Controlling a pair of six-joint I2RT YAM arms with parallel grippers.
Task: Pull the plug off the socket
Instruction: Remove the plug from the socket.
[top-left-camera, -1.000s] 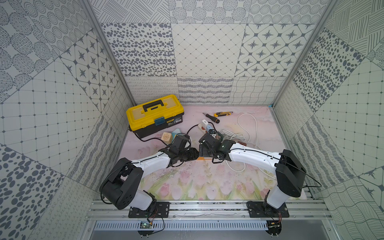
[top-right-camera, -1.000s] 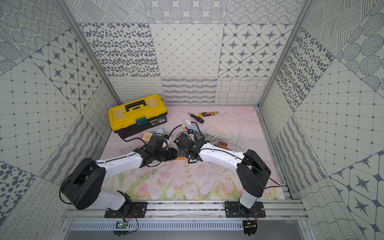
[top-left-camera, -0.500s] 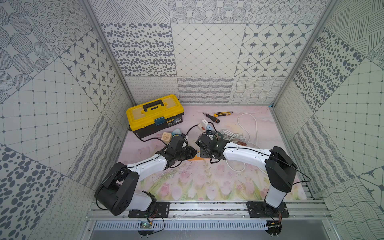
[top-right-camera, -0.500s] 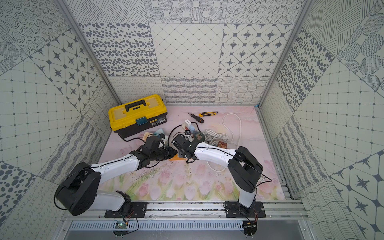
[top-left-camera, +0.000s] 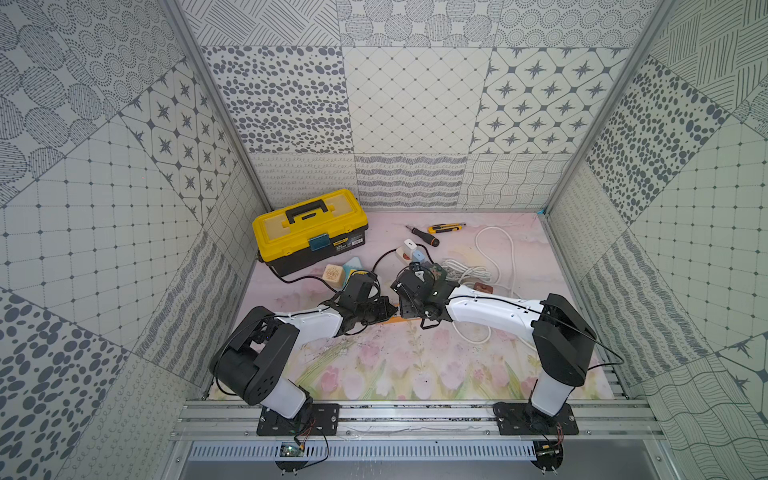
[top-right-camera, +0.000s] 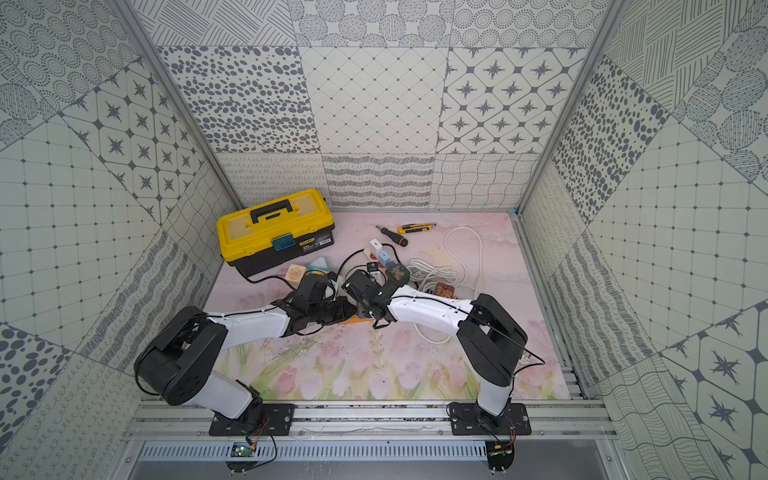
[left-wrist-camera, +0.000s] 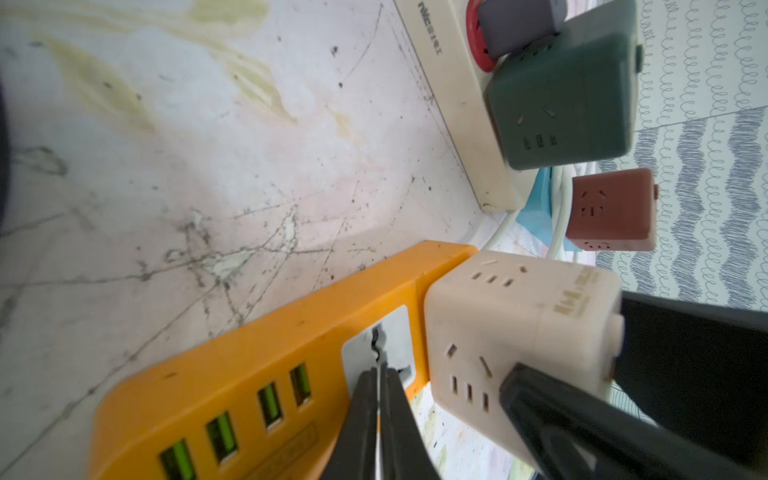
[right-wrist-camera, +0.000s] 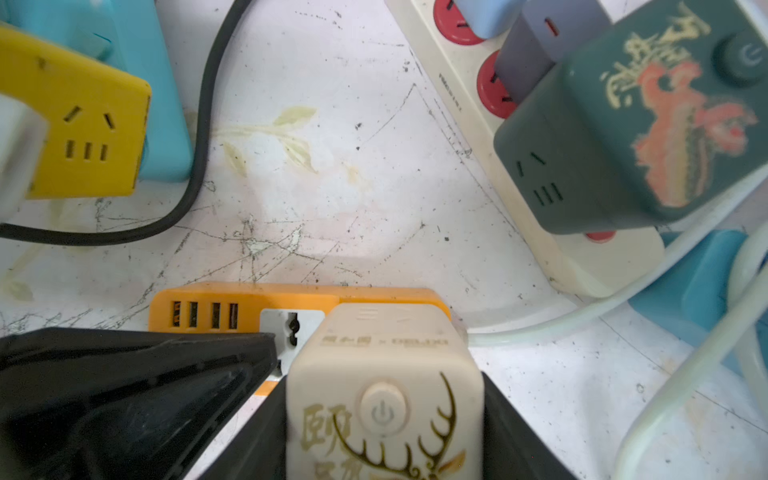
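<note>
Cream cube plug (right-wrist-camera: 384, 345) is seated in the right end of the orange power strip (left-wrist-camera: 249, 365), which is laid at the middle of the surface (top-left-camera: 374, 365) between the arms. The cube plug is clamped on both sides by the right hand (right-wrist-camera: 384, 432). The left hand (left-wrist-camera: 379, 376) is pinched fully shut, tips set down on the strip's white outlet just left of the plug.

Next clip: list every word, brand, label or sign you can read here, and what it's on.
"NVC": side of the white power strip; the characters after it are blurred.
Power sign: button on the cream cube; its gold characters and side print are unreadable.
Power sign: button on the dark green cube; its gold characters are blurred.
Label on the yellow toolbox: too small to read.
</note>
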